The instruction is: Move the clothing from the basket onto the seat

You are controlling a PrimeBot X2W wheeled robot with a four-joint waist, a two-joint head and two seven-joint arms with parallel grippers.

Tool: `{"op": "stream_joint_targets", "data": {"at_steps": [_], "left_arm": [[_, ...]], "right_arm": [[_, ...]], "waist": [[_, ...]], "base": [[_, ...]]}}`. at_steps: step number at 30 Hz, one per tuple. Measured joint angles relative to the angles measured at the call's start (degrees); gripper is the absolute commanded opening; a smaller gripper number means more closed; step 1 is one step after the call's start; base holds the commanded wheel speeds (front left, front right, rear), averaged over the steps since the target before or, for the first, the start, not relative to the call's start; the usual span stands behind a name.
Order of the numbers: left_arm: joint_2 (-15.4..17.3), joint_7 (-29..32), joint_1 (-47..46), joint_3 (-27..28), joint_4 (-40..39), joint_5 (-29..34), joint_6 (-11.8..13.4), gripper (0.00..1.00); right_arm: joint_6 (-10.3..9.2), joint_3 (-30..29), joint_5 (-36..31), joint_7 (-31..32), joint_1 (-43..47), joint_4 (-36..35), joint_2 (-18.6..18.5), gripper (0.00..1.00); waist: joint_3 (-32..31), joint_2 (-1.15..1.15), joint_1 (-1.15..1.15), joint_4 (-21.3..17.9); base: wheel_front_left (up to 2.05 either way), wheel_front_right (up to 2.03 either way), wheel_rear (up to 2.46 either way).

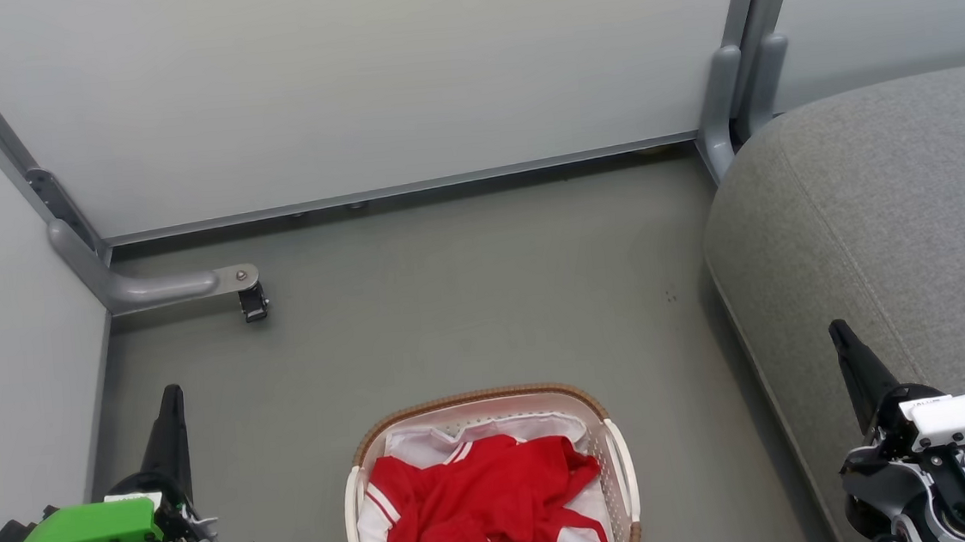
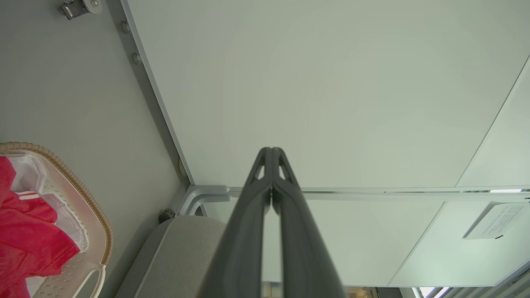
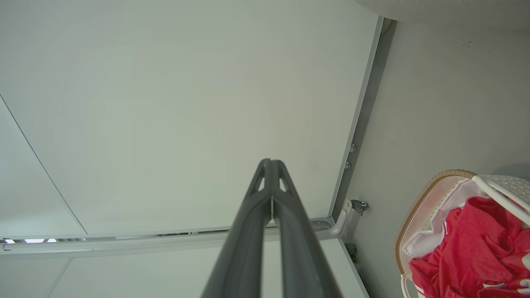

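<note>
Currently, you have both grippers low in the head view. The left gripper (image 1: 172, 403) sits at 7 o'clock, its two dark fingers pressed together at the tips and holding nothing. In your left wrist view the fingers meet in one closed point against the pale panel. The right gripper (image 1: 841, 337) sits at 4 o'clock, likewise closed and empty. Its tip shows against the near edge of the seat (image 1: 891, 204) in the head view; you cannot tell from these pictures whether it touches the fabric.

The clothing (image 1: 484, 503) lies at 6 o'clock, a crumpled red heap with white stripe trim inside the basket (image 1: 475, 396). All the red fabric you can see lies within the brown rim, resting on a white cloth (image 1: 427, 439) that lines the basket's far end. The basket stands on the grey floor (image 1: 467, 289), between the two grippers and apart from both.

The seat fills the 2 to 4 o'clock side, grey and rounded, with a strip of floor between it and the basket. Pale partition panels (image 1: 347, 83) close the scene from 9 through 12 to 1 o'clock. A metal foot with a small black caster (image 1: 253, 305) stands on the floor at 9 o'clock.
</note>
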Motion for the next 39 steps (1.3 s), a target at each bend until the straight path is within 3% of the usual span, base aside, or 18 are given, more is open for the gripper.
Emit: {"op": "stream_joint_targets", "data": {"at_steps": [39], "left_arm": [[0.0,0.0,0.0,0.0,0.0,0.0,0.0,0.0]], "right_arm": [[0.0,0.0,0.0,0.01,0.0,0.0,0.0,0.0]], "waist": [[0.0,0.0,0.0,0.0]], "base": [[0.0,0.0,0.0]]}}
